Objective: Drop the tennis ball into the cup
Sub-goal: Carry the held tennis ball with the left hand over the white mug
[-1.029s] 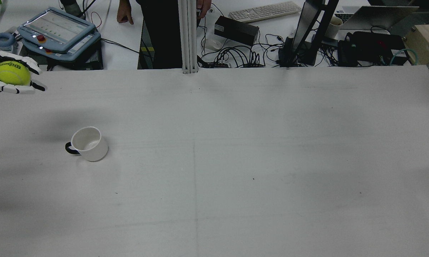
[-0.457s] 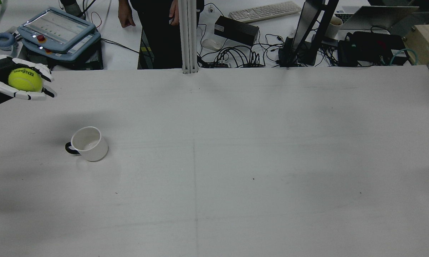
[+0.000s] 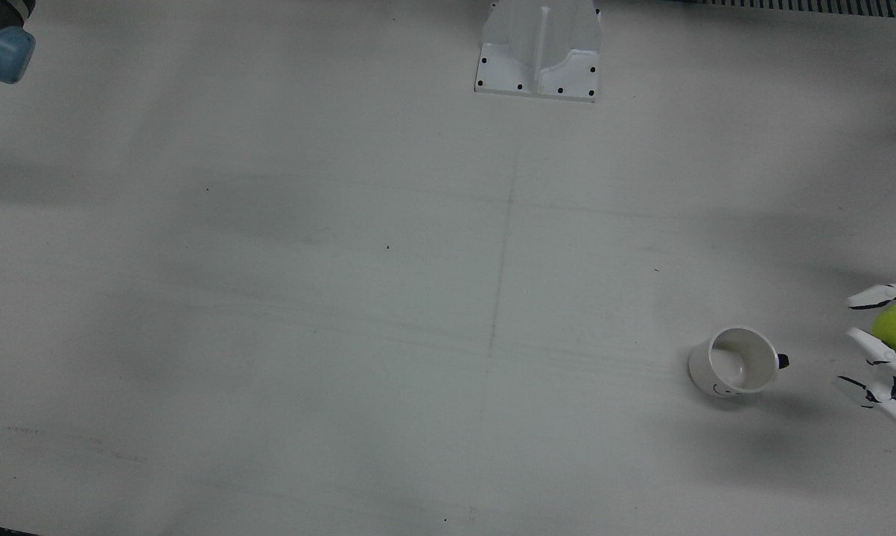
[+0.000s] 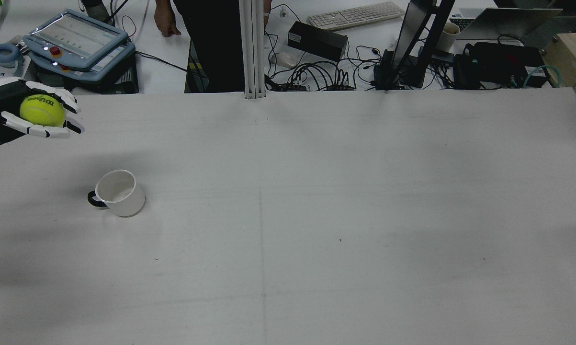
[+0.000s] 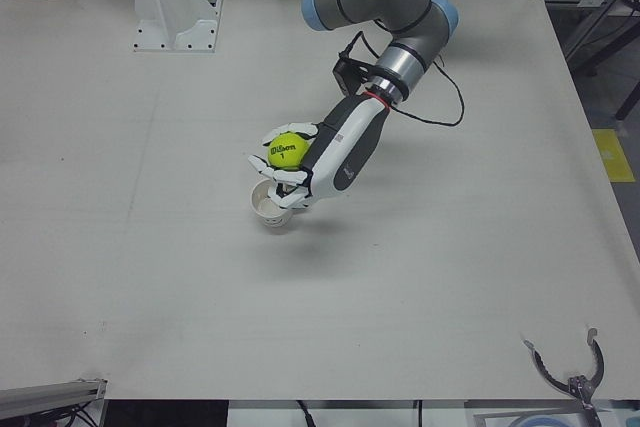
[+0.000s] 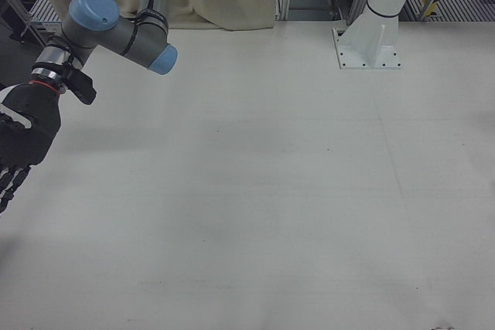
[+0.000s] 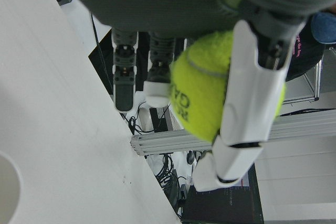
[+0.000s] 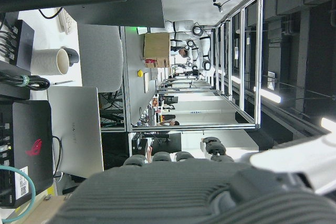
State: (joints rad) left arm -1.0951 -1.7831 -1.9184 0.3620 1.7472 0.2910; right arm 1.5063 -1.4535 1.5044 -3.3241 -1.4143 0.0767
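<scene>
Tennis ball (image 4: 42,110): yellow-green felt, printed logo visible, held clear of the table (image 4: 316,215) in the left hand (image 4: 39,112). Judged light, springy, slightly compressible; felt nap should give good friction against the plastic fingers (image 7: 252,98), so slip risk is low, bounce risk on release is the greater concern

Hold: the fingers wrap the ball from opposite sides, roughly across its widest part, palm behind it. Ball sits well seated in the left hand view; no gap visible between the near finger and the felt. This wrap-around hold looks like the right place for a round object

Cup (image 4: 118,193): white mug, dark handle (image 4: 93,199), standing upright on the table, mouth open upward, empty as far as can be seen. In the rear view and front view the ball is near the cup but off to one side, not over the mouth; the left-front view foreshortens this. Mouth looks only a little wider than the ball, so centring probably matters; a light mug may tip if struck on the rim

Right hand (image 6: 19,141): off at the table's edge, fingers extended and apart, holding nothing
</scene>
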